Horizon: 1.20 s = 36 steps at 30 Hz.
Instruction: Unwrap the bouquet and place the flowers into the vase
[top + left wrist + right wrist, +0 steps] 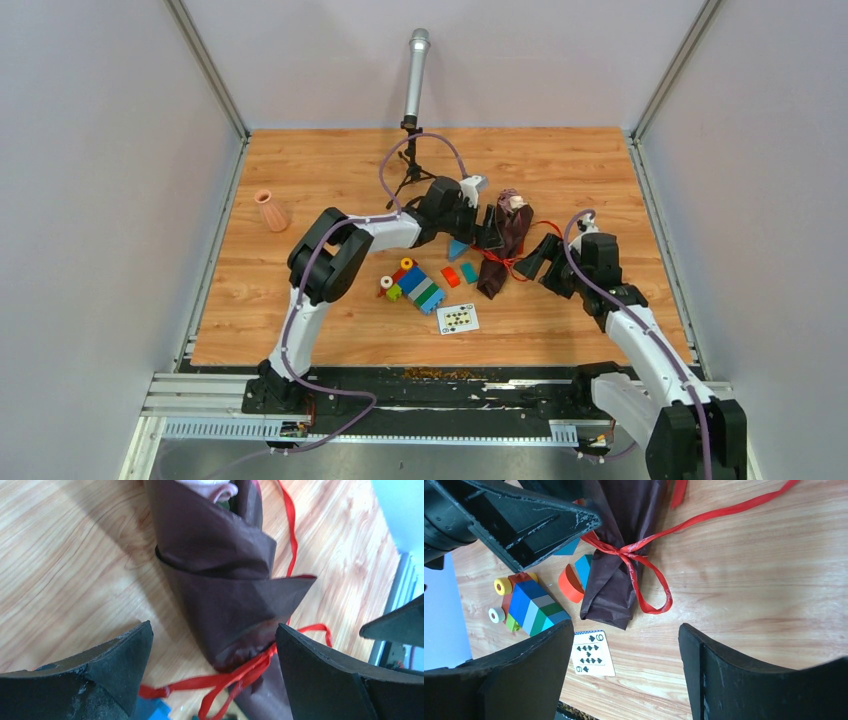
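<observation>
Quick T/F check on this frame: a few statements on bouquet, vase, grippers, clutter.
1. The ribbon is tied around the bouquet. True.
2. The flowers stand in the vase. False: the vase holds none; they are inside the bouquet.
3. Both grippers are shut. False: the left gripper and the right gripper are open.
4. A playing card lies beside the toy blocks. True.
5. The vase is right of the bouquet. False: it is far to the left.
</observation>
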Available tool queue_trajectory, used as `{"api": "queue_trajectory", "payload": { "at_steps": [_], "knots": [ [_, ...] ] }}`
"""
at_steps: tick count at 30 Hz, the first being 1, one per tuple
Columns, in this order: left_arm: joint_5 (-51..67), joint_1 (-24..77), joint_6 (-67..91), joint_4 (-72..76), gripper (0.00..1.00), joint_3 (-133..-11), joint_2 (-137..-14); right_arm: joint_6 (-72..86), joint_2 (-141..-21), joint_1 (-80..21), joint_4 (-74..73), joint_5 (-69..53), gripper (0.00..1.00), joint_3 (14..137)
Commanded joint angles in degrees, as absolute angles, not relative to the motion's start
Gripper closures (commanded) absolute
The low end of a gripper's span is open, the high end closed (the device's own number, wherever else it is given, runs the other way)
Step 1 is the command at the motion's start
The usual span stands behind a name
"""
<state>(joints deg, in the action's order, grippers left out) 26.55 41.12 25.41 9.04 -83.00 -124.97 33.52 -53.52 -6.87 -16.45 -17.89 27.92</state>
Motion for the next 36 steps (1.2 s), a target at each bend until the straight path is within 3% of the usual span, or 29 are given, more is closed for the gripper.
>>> {"api": "queue_trajectory", "payload": {
  "at_steps": [1, 9, 14, 16, 19, 24, 27, 32, 36],
  "knots": [
    [30.0, 42.3, 33.7, 21.0, 0.04, -86.1, -127.7, 35.2, -50.9, -6.8, -20.6, -13.4, 0.23, 29.1],
    [28.3, 45.6, 41.0, 30.6, 0.57, -87.4, -130.8, 36.6, -43.6, -6.7, -27.8, -6.4, 0.23, 29.6],
    [19.9, 46.6, 46.4, 36.5, 0.76, -81.0, -127.9, 37.1, -39.6, -6.8, -29.2, -2.4, 0.22, 28.7],
    [15.9, 46.8, 48.8, 38.6, 0.77, -77.6, -126.3, 37.0, -38.9, -6.8, -29.2, -1.6, 0.22, 28.6],
    [13.5, 46.9, 51.0, 42.2, 0.70, -74.4, -125.0, 35.9, -39.1, -6.8, -29.4, -1.2, 0.22, 29.4],
    [19.9, 46.8, 48.4, 42.3, 0.37, -76.6, -124.8, 35.3, -40.3, -6.8, -31.0, -0.8, 0.22, 31.6],
    [24.1, 46.8, 45.7, 42.1, 0.24, -77.5, -123.6, 35.7, -39.4, -6.7, -32.0, -1.0, 0.22, 32.3],
    [26.8, 46.3, 38.3, 36.8, 0.12, -76.6, -119.0, 36.0, -37.5, -6.7, -33.6, 1.8, 0.21, 32.9],
    [27.0, 45.4, 30.1, 32.4, 0.07, -72.3, -113.8, 37.0, -39.1, -6.4, -31.5, -3.1, 0.23, 34.1]
  ]
}}
